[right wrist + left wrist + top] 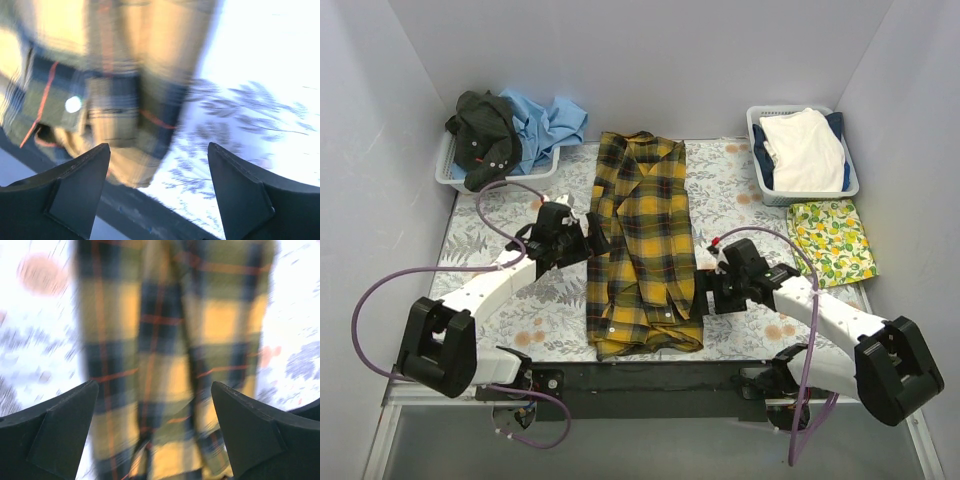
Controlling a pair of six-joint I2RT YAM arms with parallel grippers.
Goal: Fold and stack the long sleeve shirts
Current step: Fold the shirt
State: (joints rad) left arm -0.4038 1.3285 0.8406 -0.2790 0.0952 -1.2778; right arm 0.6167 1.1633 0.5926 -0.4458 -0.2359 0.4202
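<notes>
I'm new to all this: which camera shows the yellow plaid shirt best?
The top external view: the whole yellow plaid shirt lies folded lengthwise there. The left wrist view shows a blurred stretch; the right wrist view, a blurred corner.

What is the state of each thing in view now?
plaid shirt: folded into a long strip, lying flat
left gripper: jaws open, empty
right gripper: jaws open, empty
left basket: holds dark shirt and light blue shirt, both crumpled
right basket: holds white cloth
</notes>
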